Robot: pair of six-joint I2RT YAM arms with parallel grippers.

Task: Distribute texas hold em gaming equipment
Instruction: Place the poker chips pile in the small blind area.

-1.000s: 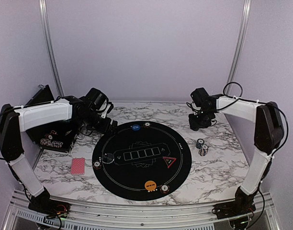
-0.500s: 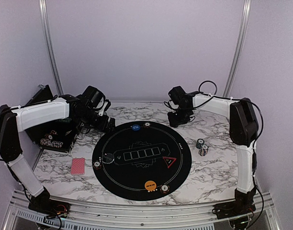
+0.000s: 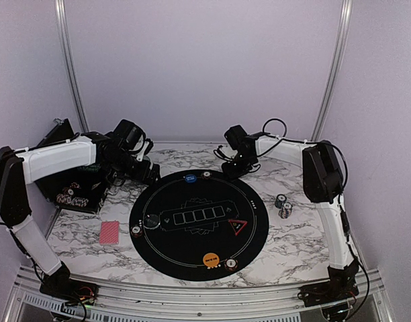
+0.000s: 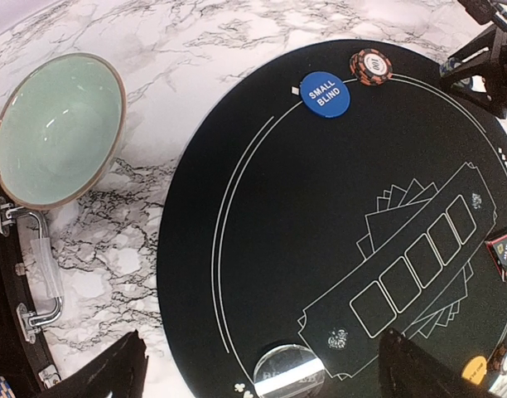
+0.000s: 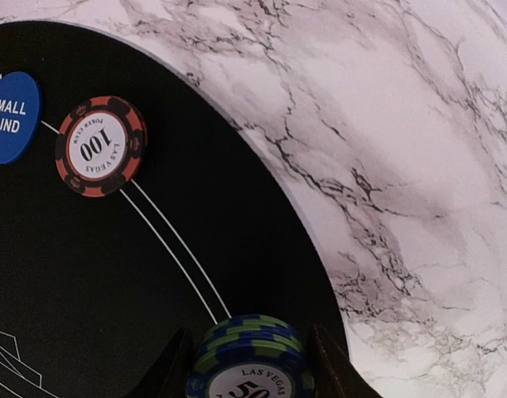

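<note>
My right gripper hangs over the far edge of the black mat, shut on a small stack of blue-and-green poker chips. Just left of it on the mat lie a red "100" chip and the blue small-blind disc. My left gripper is open and empty above the mat's far left rim, looking down on a glossy dark disc. Also on the mat are a red triangle marker and an orange disc. A pink-backed card lies left of the mat.
A teal bowl sits beside a black box at the far left. Two chip stacks stand on the marble right of the mat. Single chips rest at the mat's left rim and near rim.
The right arm has swung left from the table's back right to the mat's far edge, chips still held. The left gripper has shifted only slightly.
</note>
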